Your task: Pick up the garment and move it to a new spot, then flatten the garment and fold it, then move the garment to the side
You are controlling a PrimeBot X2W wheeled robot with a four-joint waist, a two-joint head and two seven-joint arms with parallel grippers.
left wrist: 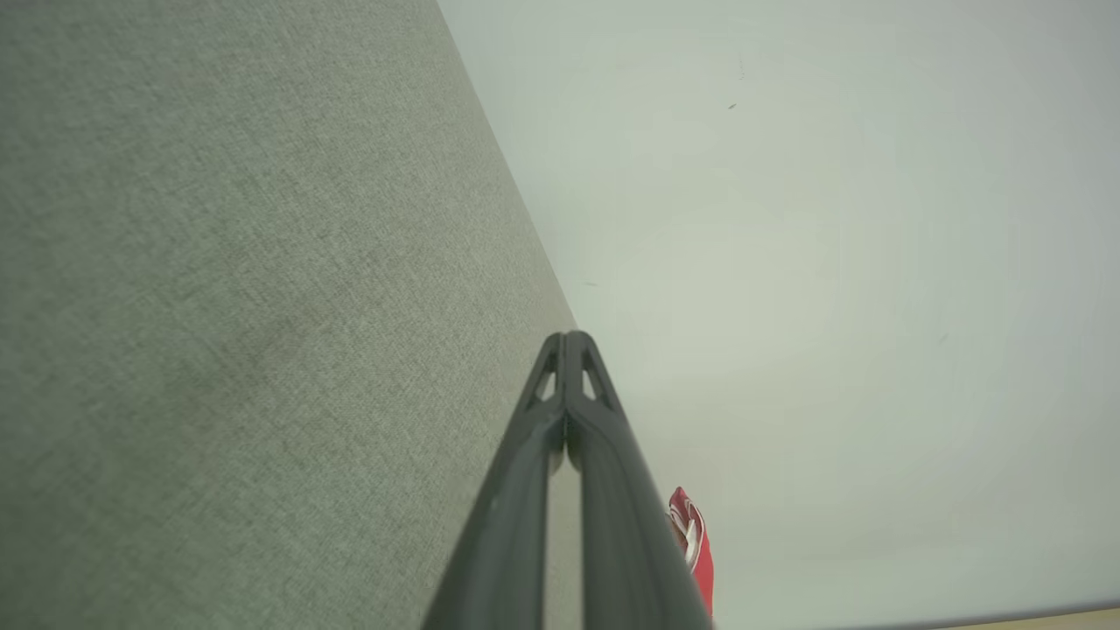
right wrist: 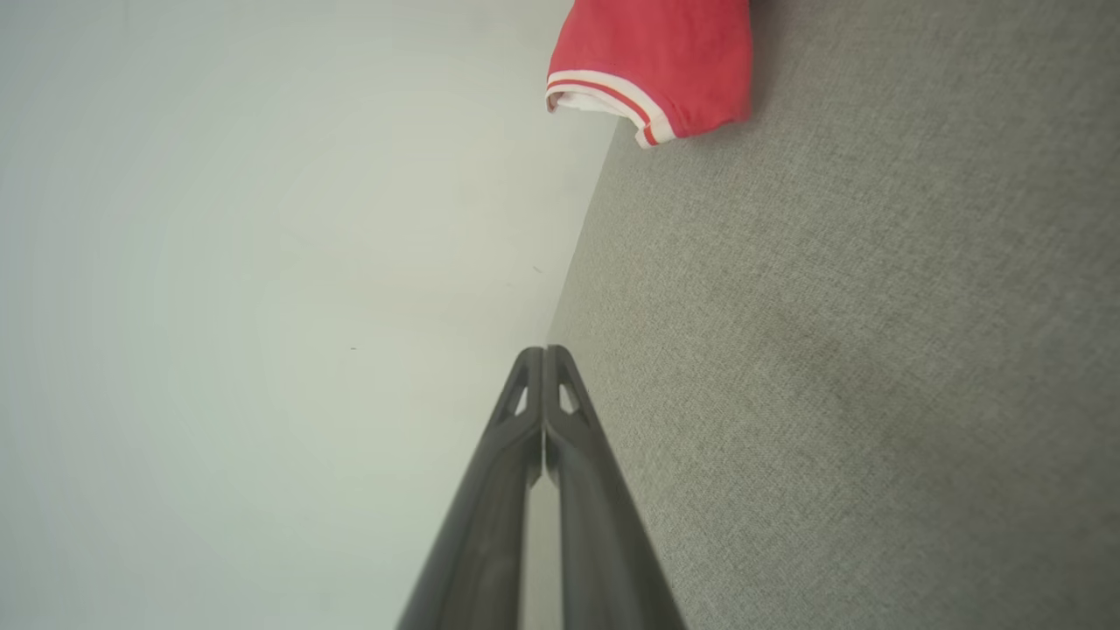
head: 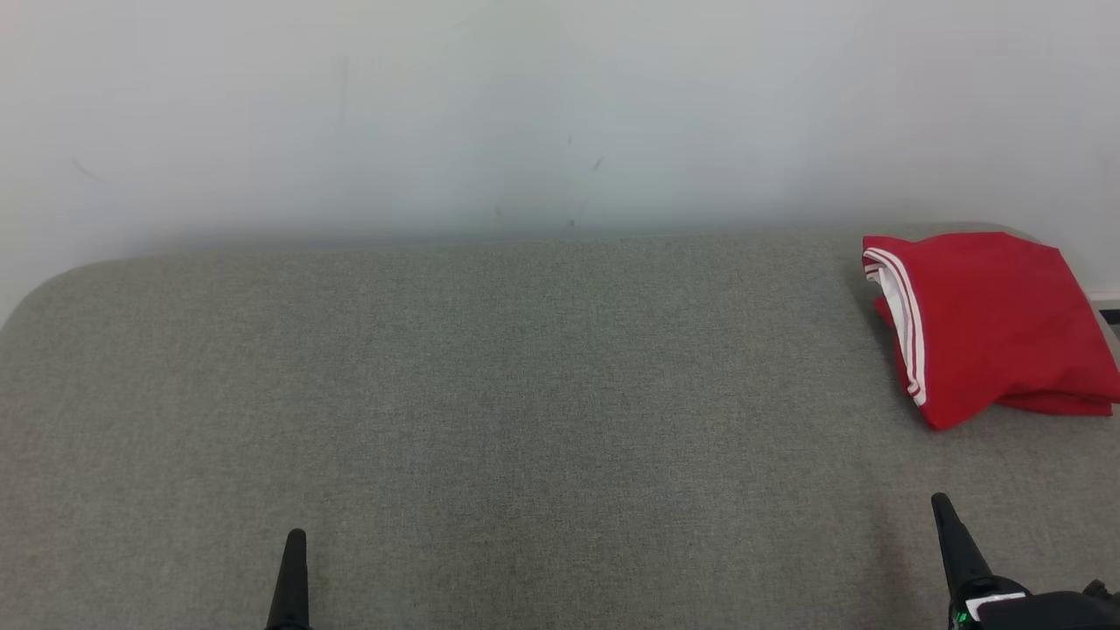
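Note:
The garment (head: 993, 324) is red with white-striped trim and lies folded at the far right of the grey fabric surface (head: 525, 394). It shows at the top of the right wrist view as the garment (right wrist: 656, 61), and as a red sliver of garment (left wrist: 696, 547) low in the left wrist view. My left gripper (head: 295, 538) stands at the lower left, shut and empty, far from the cloth. My right gripper (head: 942, 503) is at the lower right, shut and empty, a short way in front of the garment. Both pairs of fingertips meet in the wrist views, the left gripper (left wrist: 569, 337) and the right gripper (right wrist: 544, 352).
A pale wall (head: 525, 114) rises straight behind the grey surface. The surface's corners are rounded at the far left and far right. A dark strip of floor edge (head: 1109, 311) shows beyond the right corner.

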